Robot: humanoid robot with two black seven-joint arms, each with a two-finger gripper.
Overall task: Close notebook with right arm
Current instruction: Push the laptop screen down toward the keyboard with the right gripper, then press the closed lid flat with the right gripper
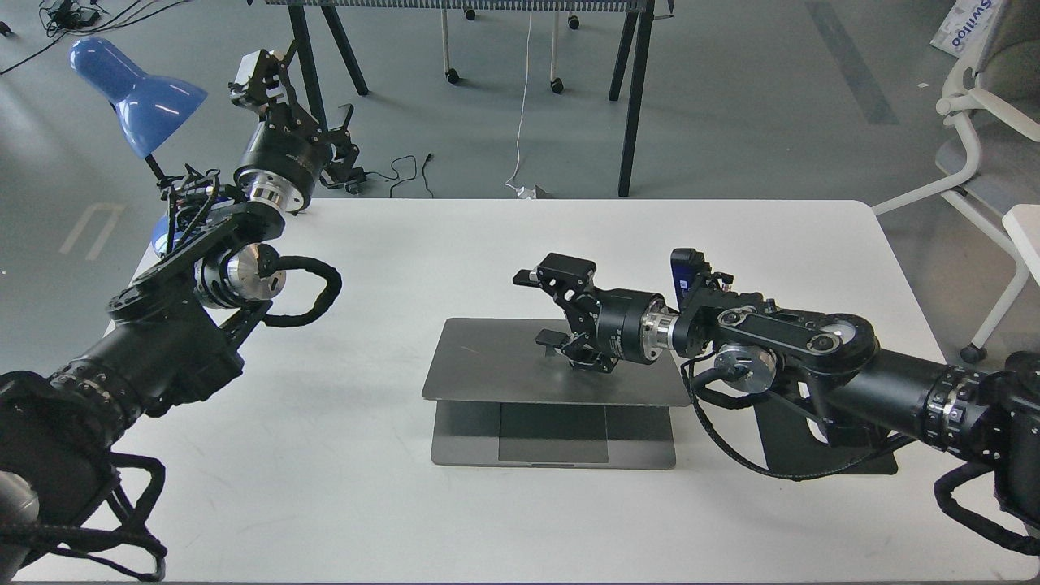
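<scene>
The notebook (496, 361) lies in the middle of the white table (325, 487). Its grey lid is tilted about halfway down over the base. A gap remains at the front, where the trackpad (552, 431) and palm rest still show; the keyboard and screen are hidden. My right arm reaches in from the right, low over the table. My right gripper (546, 305) is open and empty, with its lower finger on or just above the back of the lid. My left gripper (262, 75) is raised beyond the table's back left corner, far from the notebook.
A blue desk lamp (138, 89) stands at the back left. A black mouse pad (821, 459) lies right of the notebook, mostly under my right arm; the mouse is hidden. A white chair (983, 106) stands off the table's right side.
</scene>
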